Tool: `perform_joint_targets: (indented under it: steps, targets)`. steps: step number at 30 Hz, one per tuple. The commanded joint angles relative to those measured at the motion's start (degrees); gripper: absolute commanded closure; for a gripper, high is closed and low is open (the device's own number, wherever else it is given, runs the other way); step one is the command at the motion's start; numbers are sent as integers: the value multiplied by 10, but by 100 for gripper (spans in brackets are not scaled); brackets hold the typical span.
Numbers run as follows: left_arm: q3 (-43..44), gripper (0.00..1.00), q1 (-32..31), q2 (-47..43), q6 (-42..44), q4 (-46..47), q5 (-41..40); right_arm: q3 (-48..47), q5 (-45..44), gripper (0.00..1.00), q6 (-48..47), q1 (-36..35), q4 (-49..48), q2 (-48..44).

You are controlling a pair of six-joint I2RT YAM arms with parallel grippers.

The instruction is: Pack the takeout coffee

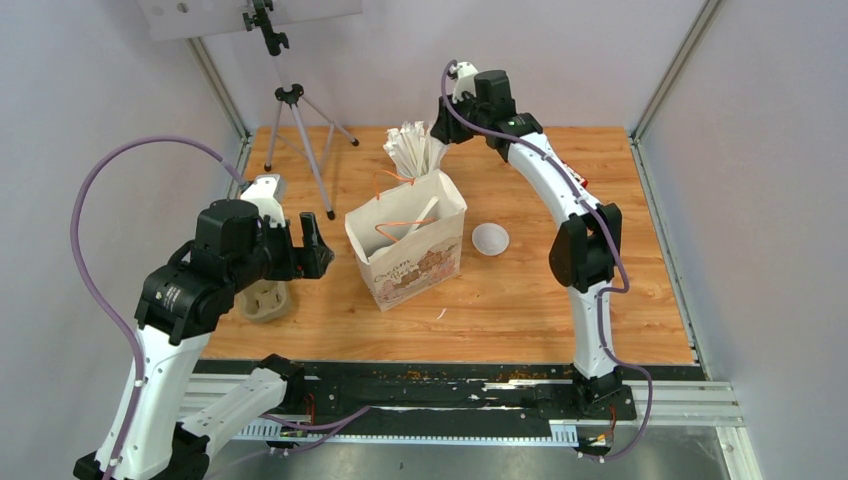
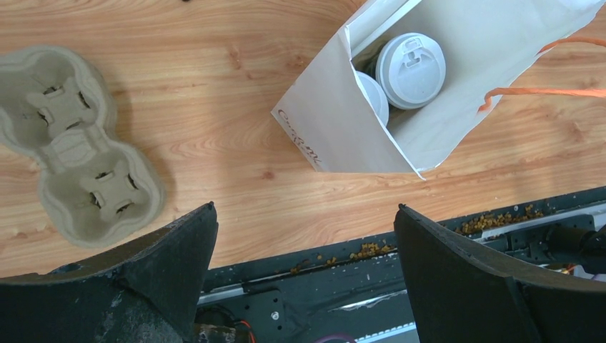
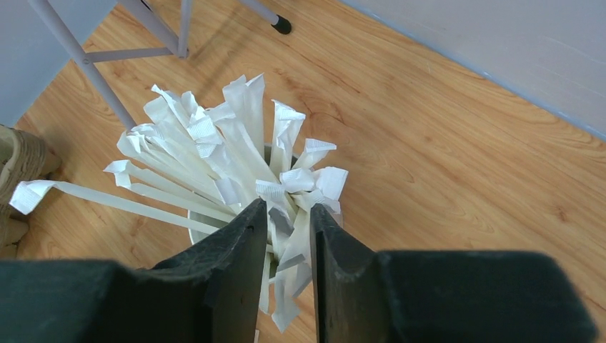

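Observation:
The takeout coffee stands inside the open paper bag (image 2: 343, 128): one white lid (image 2: 411, 70) shows fully, and a second lid (image 2: 374, 96) is half hidden by the bag's edge. My left gripper (image 2: 306, 207) hangs open and empty high over the table's left part, left of the bag (image 1: 407, 245). At the back, my right gripper (image 3: 289, 204) reaches into the white cup of paper-wrapped sticks (image 3: 214, 143). Its jaws stand narrowly apart with a few sticks between them. In the top view the cups are hidden inside the bag, which has one stick leaning in it.
The beige pulp carrier (image 2: 75, 143) lies empty at the left, under my left arm (image 1: 225, 260). A small round white thing (image 1: 490, 238) sits right of the bag. A tripod (image 1: 295, 130) stands at the back left. Crumbs line the black rail (image 2: 371, 250).

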State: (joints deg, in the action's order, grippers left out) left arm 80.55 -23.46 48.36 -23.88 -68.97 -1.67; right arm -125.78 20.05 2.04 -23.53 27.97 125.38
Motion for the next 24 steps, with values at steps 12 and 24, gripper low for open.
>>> perform_joint_targets:
  steps: [12, 24]
  targets:
    - [-6, 0, 3, -5, 5, 8, -5, -42, 0, 100, -1, 3, -25, -18]
    - [-9, 0, 3, -8, 2, 9, -2, -70, -7, 100, -3, 3, -7, -47]
